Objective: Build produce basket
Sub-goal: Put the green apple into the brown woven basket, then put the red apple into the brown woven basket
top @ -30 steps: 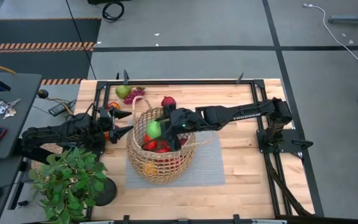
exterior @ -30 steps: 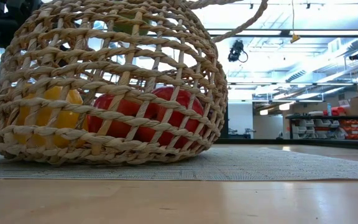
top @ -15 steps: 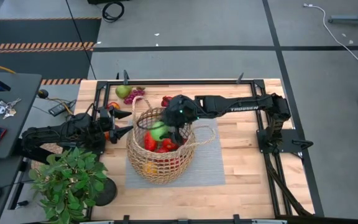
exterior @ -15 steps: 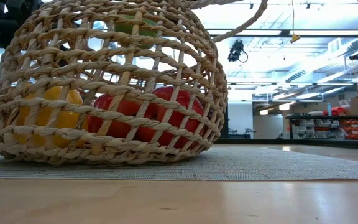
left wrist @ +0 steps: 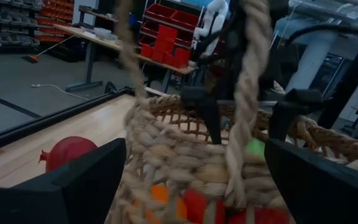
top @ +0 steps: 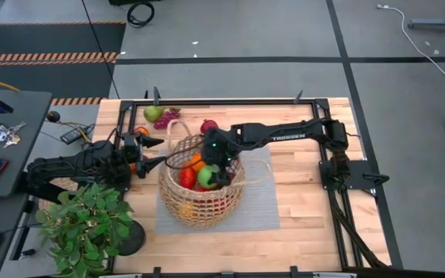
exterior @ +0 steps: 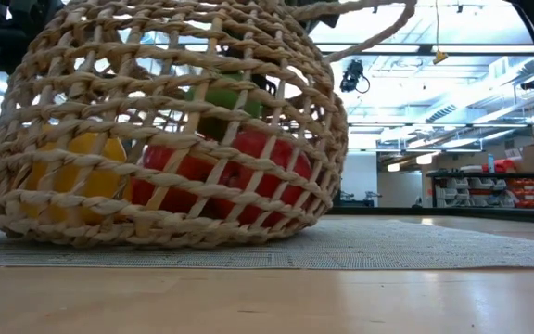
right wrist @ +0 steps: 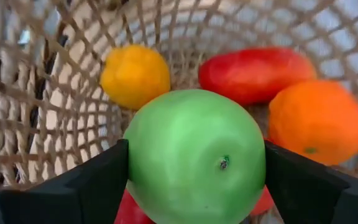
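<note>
The round woven basket (top: 199, 193) stands on a grey mat (top: 257, 205) and holds yellow (right wrist: 135, 74), red (right wrist: 257, 74) and orange (right wrist: 319, 121) produce. My right gripper (top: 209, 171) reaches down into it, shut on a green apple (right wrist: 194, 155). In the low view the apple (exterior: 221, 97) shows just above the red pieces (exterior: 248, 162). My left gripper (top: 159, 152) stands open and level at the basket's left side. A loop handle (left wrist: 247, 106) rises between its fingers, and no touch shows. My right gripper pinches the green apple between its two fingers, one on each opposite side (right wrist: 135, 168). The fingers slant down into the basket from the table's right side. The apple sits inside the basket above the other pieces. I cannot tell whether it rests on them.
More produce lies on the table beyond the basket: a green pear (top: 153, 113), purple grapes (top: 170, 117), a dark red fruit (top: 208, 126) and an orange piece (top: 140, 131) by the left arm. A potted plant (top: 87, 224) fills the near left corner.
My right gripper has sunk from above the basket's rim down into the basket with the green apple, shifting a little toward the near edge. It has tipped downward and rolled on the way. The apple stays between its fingers.
</note>
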